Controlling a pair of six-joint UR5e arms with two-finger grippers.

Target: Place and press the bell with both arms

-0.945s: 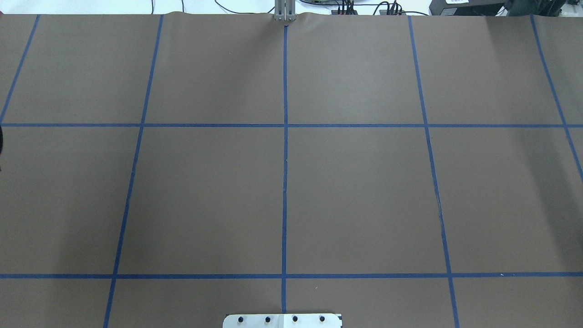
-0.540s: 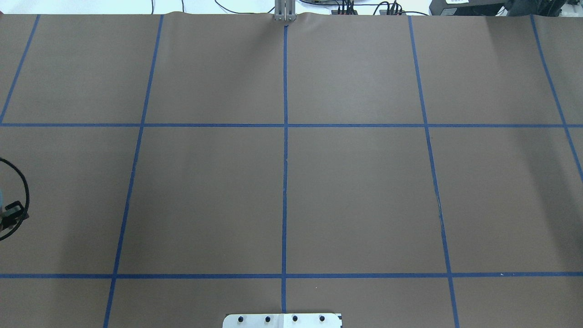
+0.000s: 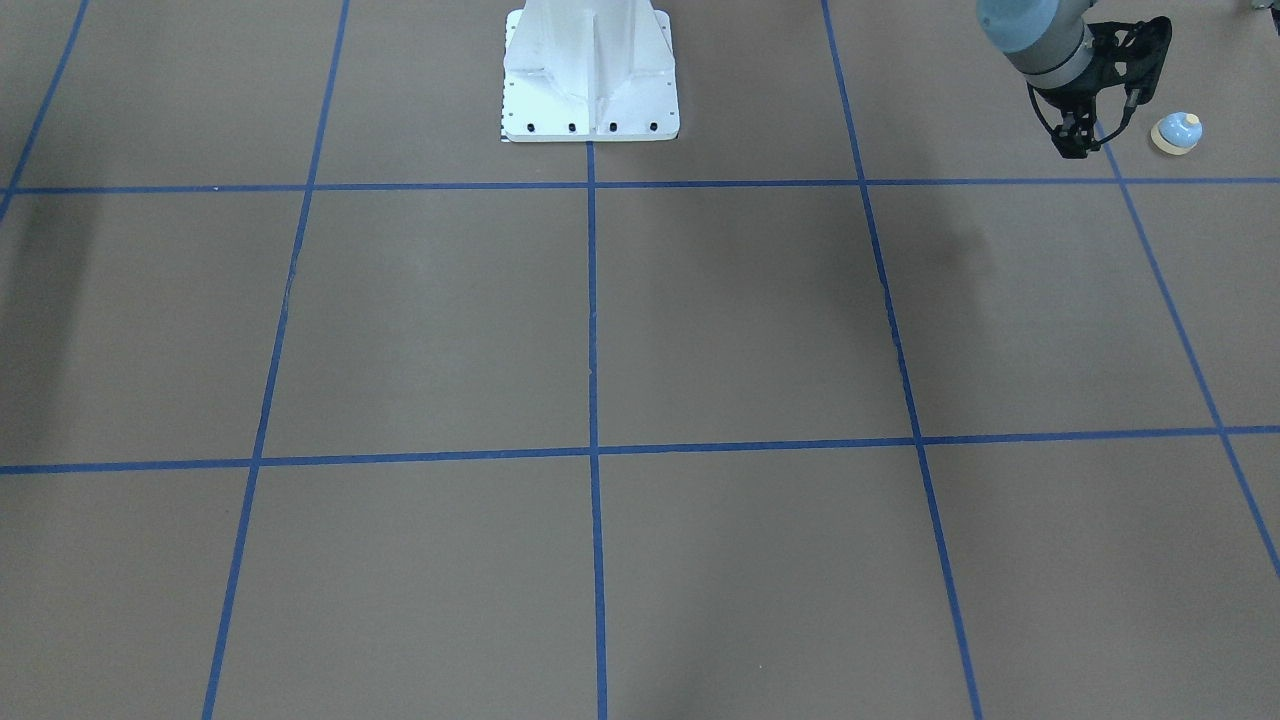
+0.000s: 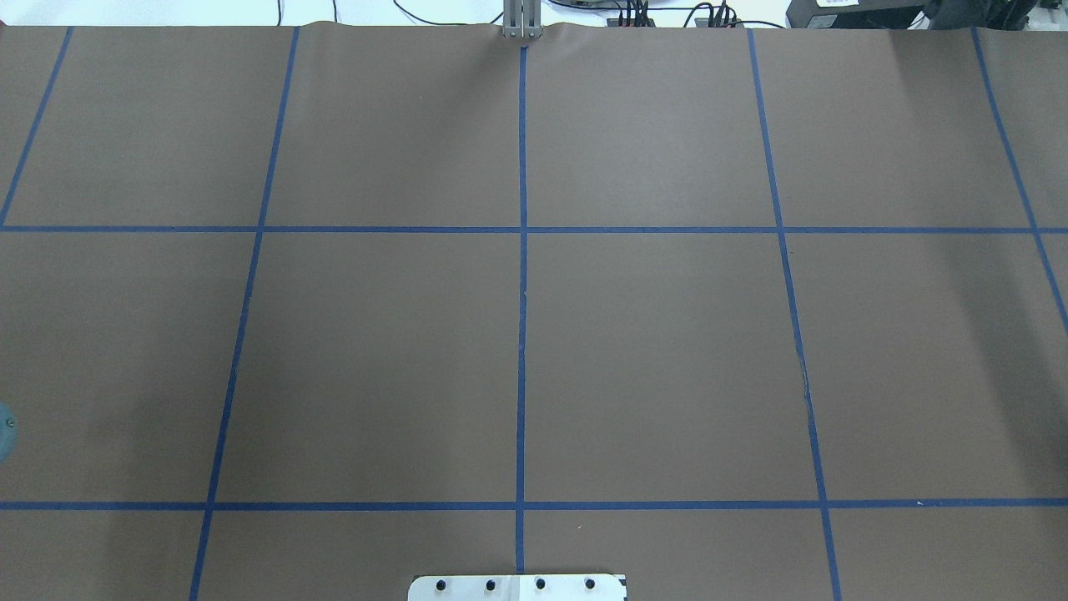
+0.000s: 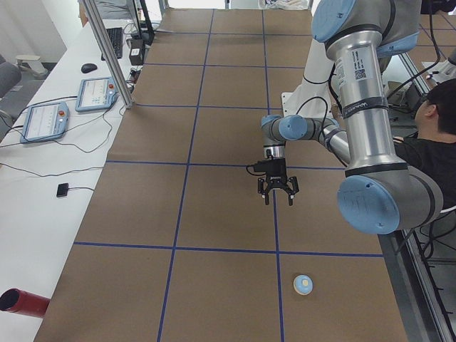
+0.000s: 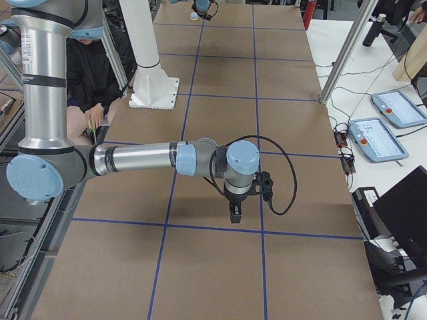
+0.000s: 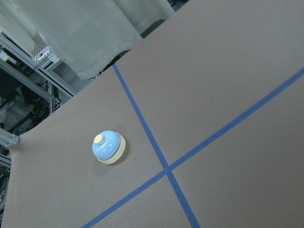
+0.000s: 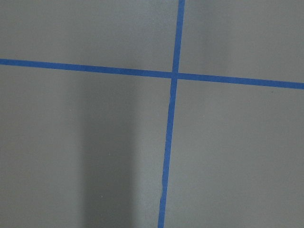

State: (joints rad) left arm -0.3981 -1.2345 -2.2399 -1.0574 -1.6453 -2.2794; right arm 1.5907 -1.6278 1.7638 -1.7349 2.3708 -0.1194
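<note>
The bell (image 3: 1177, 132), a light-blue dome with a cream button and rim, stands upright on the brown table at the robot's far left. It also shows in the left wrist view (image 7: 108, 147) and the exterior left view (image 5: 303, 284). My left gripper (image 3: 1073, 146) hangs above the table a short way beside the bell. Its fingers are spread and empty in the exterior left view (image 5: 278, 198). My right gripper (image 6: 235, 215) points down high above the table's other end. I cannot tell whether it is open or shut.
The white pedestal base (image 3: 590, 75) stands at the robot's side of the table. Blue tape lines (image 4: 521, 334) divide the brown cover into squares. A side bench holds control tablets (image 5: 98, 93). A red cylinder (image 5: 21, 302) lies there too. A seated person (image 5: 427, 142) is behind the left arm.
In the overhead view the left arm's cable and wrist have slid out past the left edge. Only a sliver of a blue cap is left there.
</note>
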